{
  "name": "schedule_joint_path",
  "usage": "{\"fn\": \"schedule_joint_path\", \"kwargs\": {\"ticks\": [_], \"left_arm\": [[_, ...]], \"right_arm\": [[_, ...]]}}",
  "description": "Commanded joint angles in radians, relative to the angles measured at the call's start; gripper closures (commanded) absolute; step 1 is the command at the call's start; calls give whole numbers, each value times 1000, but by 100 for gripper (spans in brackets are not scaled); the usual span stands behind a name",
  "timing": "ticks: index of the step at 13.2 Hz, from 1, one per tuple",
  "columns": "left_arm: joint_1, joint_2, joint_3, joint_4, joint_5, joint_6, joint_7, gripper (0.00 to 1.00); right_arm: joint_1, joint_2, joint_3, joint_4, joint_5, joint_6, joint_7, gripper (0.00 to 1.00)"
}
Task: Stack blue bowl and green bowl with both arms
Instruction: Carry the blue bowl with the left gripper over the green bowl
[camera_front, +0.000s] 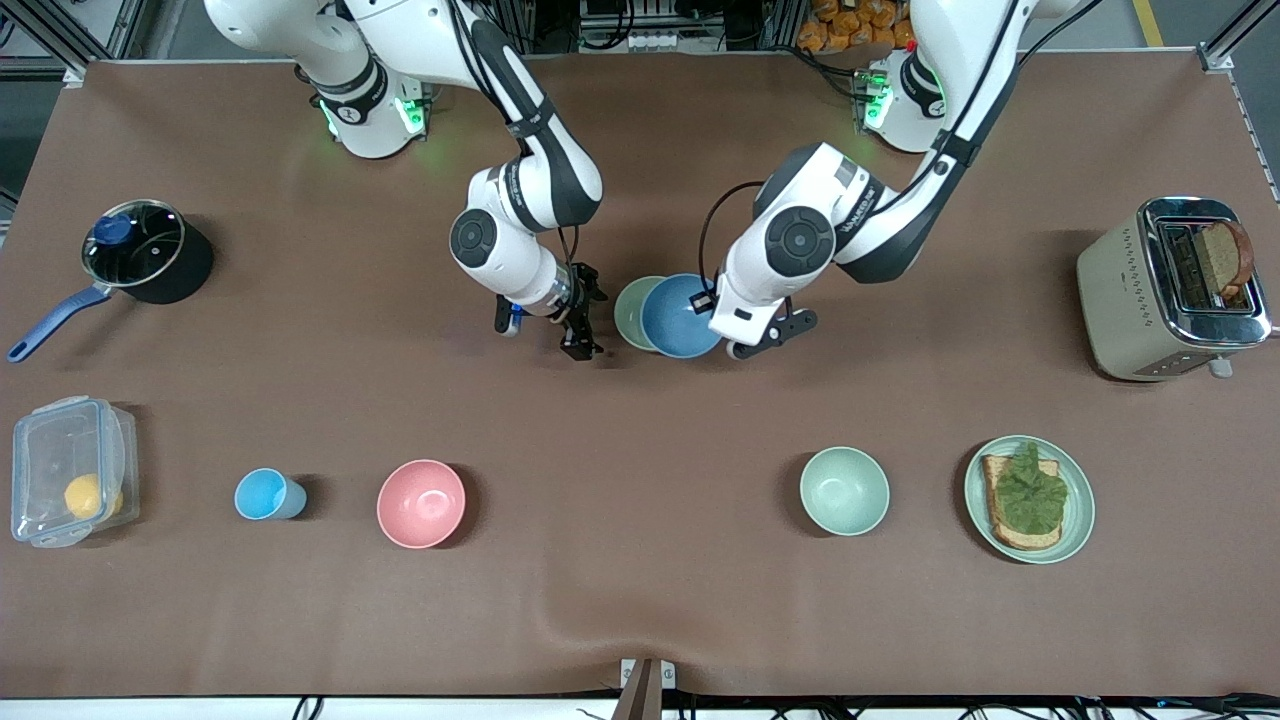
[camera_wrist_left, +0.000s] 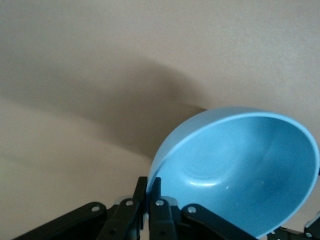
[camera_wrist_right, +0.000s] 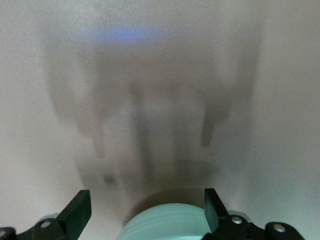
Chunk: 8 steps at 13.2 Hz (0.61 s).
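The blue bowl (camera_front: 680, 318) is tilted and overlaps the green bowl (camera_front: 628, 312) at mid-table. My left gripper (camera_front: 710, 306) is shut on the blue bowl's rim at the side toward the left arm's end. In the left wrist view its fingers (camera_wrist_left: 148, 187) pinch the rim of the blue bowl (camera_wrist_left: 240, 165), which is tipped above the table. My right gripper (camera_front: 580, 325) is open and empty, just beside the green bowl toward the right arm's end. In the right wrist view the green bowl (camera_wrist_right: 170, 222) shows between the gripper's (camera_wrist_right: 146, 200) spread fingers.
Nearer the camera stand a second green bowl (camera_front: 844, 490), a pink bowl (camera_front: 421, 503), a light-blue cup (camera_front: 268, 494), a green plate with toast (camera_front: 1075, 520) and a plastic box (camera_front: 70, 485). A toaster (camera_front: 1170, 285) and a pot (camera_front: 145, 250) stand at the table's ends.
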<state>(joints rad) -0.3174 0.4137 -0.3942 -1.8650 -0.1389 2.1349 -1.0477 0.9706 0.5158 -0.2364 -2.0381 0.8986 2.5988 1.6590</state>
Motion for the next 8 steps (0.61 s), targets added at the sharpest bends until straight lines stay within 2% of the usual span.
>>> {"fn": "schedule_joint_path", "kwargs": {"ticks": [1, 5, 8], "left_arm": [[-2, -23, -15, -55, -24, 69, -31, 100], [-8, -3, -32, -111, -28, 170, -32, 100], [-11, 11, -43, -117, -31, 192, -32, 100]], "right_arm": [[16, 3, -4, -13, 33, 21, -21, 0], [16, 1, -4, -13, 33, 20, -31, 0], [16, -2, -4, -19, 33, 20, -31, 0]]}}
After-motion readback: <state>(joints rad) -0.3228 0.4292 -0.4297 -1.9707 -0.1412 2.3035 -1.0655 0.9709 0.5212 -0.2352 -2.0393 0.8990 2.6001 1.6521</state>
